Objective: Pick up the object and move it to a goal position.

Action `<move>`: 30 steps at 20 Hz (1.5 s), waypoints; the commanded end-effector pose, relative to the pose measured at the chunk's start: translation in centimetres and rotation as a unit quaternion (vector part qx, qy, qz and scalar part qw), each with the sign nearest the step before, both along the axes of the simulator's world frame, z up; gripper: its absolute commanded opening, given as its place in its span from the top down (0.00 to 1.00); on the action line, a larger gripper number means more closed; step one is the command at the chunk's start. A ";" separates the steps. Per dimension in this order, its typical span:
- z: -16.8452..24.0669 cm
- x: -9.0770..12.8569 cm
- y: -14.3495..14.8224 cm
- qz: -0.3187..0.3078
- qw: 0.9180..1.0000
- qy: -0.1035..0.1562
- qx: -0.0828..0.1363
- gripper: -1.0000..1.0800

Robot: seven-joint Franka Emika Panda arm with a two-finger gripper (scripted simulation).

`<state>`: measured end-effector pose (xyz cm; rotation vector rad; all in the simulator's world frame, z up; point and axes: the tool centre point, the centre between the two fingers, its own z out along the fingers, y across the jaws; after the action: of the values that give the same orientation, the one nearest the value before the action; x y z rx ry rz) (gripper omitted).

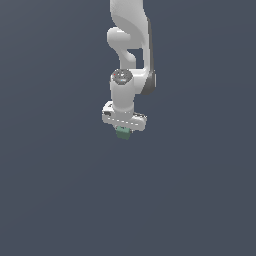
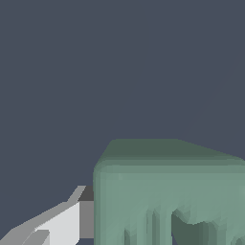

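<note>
We see the end effector (image 1: 123, 131), center of ext. view, clamped on the green block (image 1: 123, 133), one finger (image 2: 72, 222) touching its side

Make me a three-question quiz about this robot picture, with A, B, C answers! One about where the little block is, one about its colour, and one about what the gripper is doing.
1. Where is the block?
A. Right under the gripper
B. Far off at the exterior view's left
C. On top of the arm

2. What colour is the block?
A. Red
B. Dull green
C. Yellow

3. What is the gripper doing?
A. Open, away from the block
B. Holding two blocks
C. Shut on the block

Answers:
1 A, the block pokes out just beneath the white gripper.
2 B, the wrist view shows green faces.
3 C, a finger presses against the block's side.
</note>
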<state>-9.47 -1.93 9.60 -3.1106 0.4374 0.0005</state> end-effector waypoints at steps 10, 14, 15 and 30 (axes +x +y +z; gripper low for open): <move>10.7 1.9 -3.0 0.000 1.000 0.000 0.000 1.00; 14.6 2.7 -4.2 -0.001 1.000 0.000 0.000 1.00; 15.6 2.9 -4.4 -0.001 1.000 0.000 0.000 1.00; 29.5 5.8 -8.3 0.000 1.000 0.000 0.000 1.00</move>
<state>-3.91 -9.95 37.83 -3.1103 0.4399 -0.0017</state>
